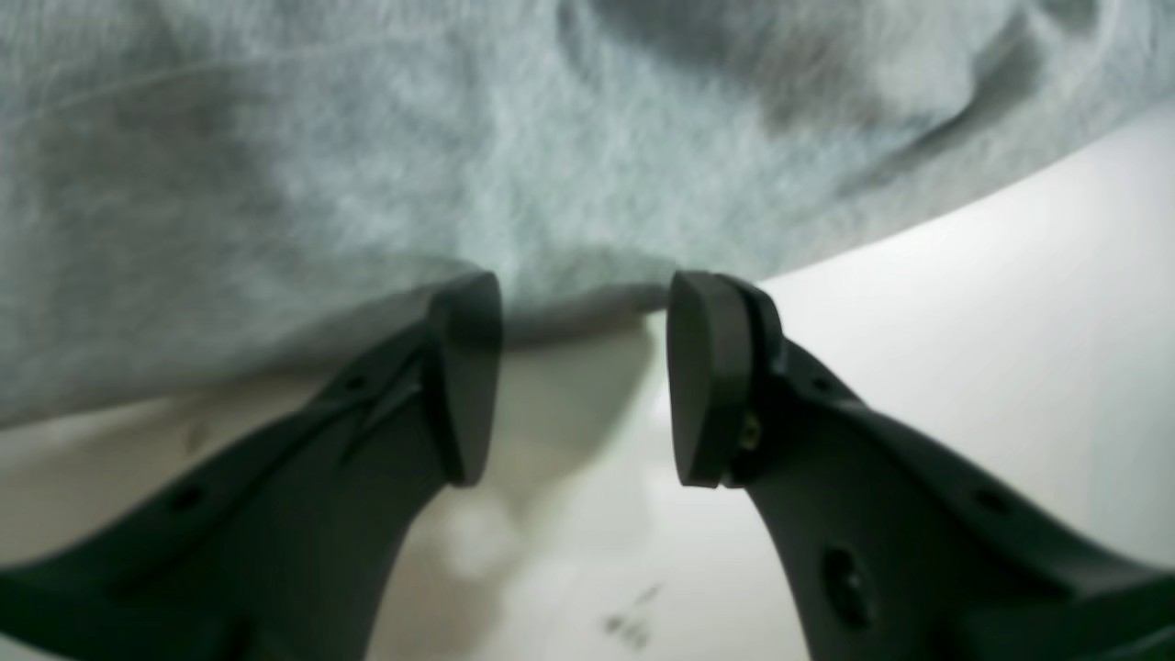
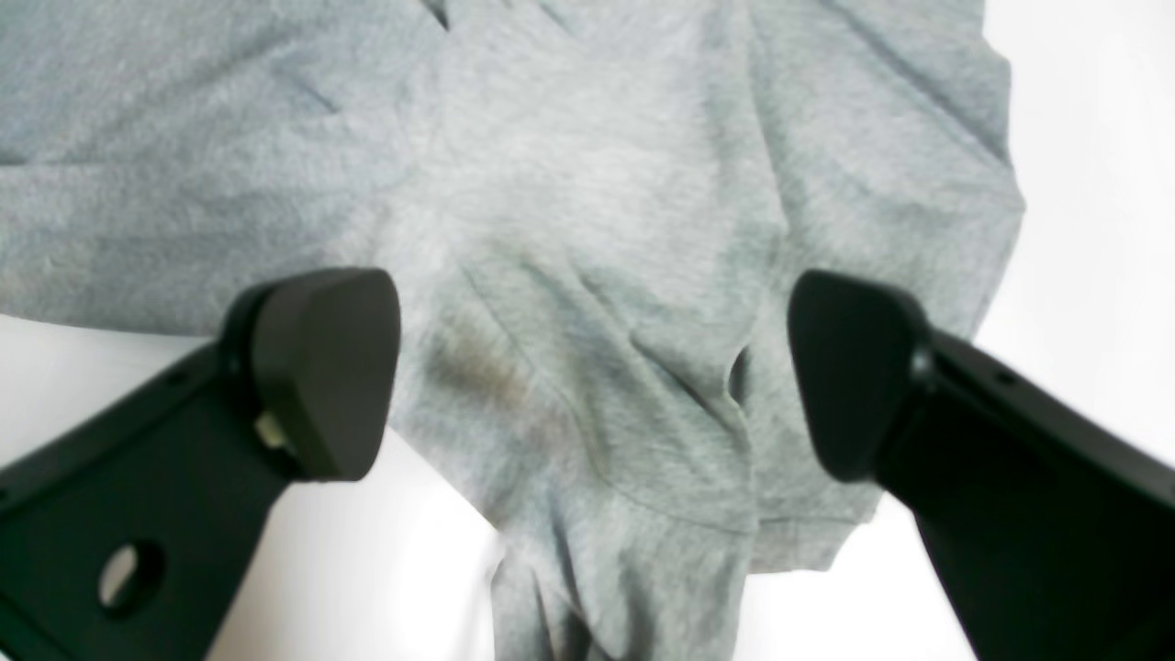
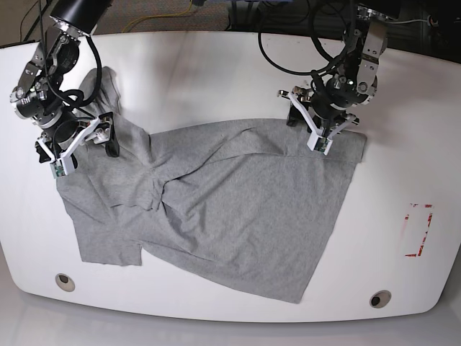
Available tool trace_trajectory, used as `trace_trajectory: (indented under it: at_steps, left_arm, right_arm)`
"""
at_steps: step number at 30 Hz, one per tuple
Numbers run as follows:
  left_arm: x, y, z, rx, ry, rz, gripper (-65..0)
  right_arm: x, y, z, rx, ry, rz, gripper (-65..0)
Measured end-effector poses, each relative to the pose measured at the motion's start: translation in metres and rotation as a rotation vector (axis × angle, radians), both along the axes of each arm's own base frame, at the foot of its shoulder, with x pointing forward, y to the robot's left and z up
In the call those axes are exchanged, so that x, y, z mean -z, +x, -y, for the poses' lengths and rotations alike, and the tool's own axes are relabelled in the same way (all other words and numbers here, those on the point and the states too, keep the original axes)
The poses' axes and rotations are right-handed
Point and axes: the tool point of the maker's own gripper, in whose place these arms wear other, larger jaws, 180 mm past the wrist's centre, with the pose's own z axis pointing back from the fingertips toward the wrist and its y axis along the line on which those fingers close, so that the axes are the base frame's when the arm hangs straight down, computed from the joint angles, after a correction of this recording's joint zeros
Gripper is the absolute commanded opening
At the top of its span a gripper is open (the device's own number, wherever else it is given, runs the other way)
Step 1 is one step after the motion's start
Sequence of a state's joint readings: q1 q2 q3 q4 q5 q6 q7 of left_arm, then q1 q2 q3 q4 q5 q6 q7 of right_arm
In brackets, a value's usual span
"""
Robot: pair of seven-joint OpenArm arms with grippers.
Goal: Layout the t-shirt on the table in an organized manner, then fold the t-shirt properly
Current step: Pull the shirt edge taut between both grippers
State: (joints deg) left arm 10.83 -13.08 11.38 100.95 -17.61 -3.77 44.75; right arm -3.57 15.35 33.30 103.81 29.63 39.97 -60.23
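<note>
The heather-grey t-shirt (image 3: 230,209) lies spread and wrinkled across the white table (image 3: 216,65), with its left part bunched in folds. My left gripper (image 3: 318,141) stands at the shirt's far right edge. In the left wrist view the left gripper (image 1: 583,298) is open, its fingertips at the shirt's hem (image 1: 569,317), and bare table shows between the pads. My right gripper (image 3: 81,148) hovers over the bunched sleeve area on the left. Seen from the right wrist, the right gripper (image 2: 587,312) is wide open above creased fabric (image 2: 597,275), holding nothing.
A red tape rectangle (image 3: 419,231) marks the table at the right. Two round grommet holes (image 3: 64,281) (image 3: 379,298) sit near the front edge. Cables (image 3: 288,43) trail over the table's back edge behind the left arm.
</note>
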Motion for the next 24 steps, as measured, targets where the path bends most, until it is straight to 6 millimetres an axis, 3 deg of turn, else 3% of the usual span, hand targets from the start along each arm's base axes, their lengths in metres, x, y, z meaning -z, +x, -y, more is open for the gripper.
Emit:
trace_trajectory:
  at_steps: [7, 11, 15, 17, 24]
  left_arm:
    - [-0.043, 0.025, -0.018, -0.034, 0.002, 0.124, -37.6]
    - [-0.057, 0.028, -0.039, -0.029, 0.034, 0.147, -37.6]
    - [-0.07, 0.031, -0.066, -0.05, 0.075, 0.18, -37.6]
    - [-0.076, 0.034, -0.08, -0.07, 0.093, 0.2, -37.6]
    - [-0.092, 0.039, -0.113, -0.112, 0.122, 0.247, -37.6]
  right_arm:
    - [0.0, 0.0, 0.0, 0.002, 0.001, 0.0, 0.0]
    - [-0.005, -0.004, 0.017, 0.057, 0.004, 0.019, 0.0]
    - [-0.007, -0.018, 0.044, 0.144, -0.007, 0.025, 0.0]
    - [0.002, -0.03, 0.053, 0.169, -0.027, -0.02, 0.0]
    - [0.01, -0.053, 0.061, 0.223, 0.006, -0.03, 0.0]
